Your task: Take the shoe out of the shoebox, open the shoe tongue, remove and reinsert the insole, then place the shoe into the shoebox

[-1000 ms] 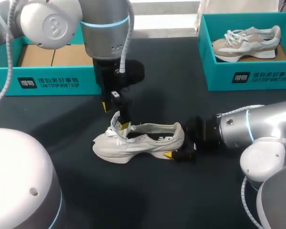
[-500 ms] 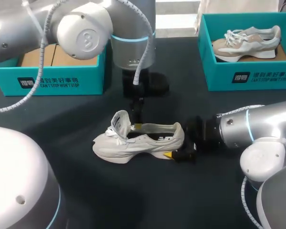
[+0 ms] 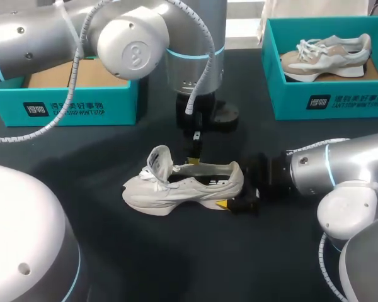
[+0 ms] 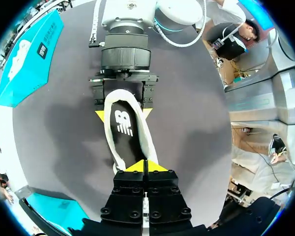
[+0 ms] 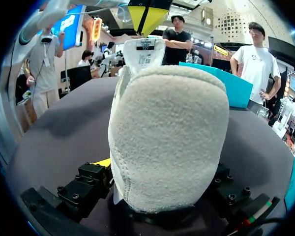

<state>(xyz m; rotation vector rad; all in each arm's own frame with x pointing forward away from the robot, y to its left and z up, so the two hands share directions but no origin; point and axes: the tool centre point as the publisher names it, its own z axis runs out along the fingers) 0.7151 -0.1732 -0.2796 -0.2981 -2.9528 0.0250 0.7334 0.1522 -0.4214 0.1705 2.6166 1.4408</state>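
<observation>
The right gripper (image 4: 123,114) held the white sneaker (image 3: 189,185) by its heel; the left gripper (image 4: 146,166), fingers together, needed opening to pinch the insole (image 4: 124,135).

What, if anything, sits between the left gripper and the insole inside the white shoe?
Nothing visible does. The left gripper, fingers shut, hangs over the open top of the shoe; the dark insole lies bare ahead of it. The tongue stands up at the toe end, clear of that path.
</observation>
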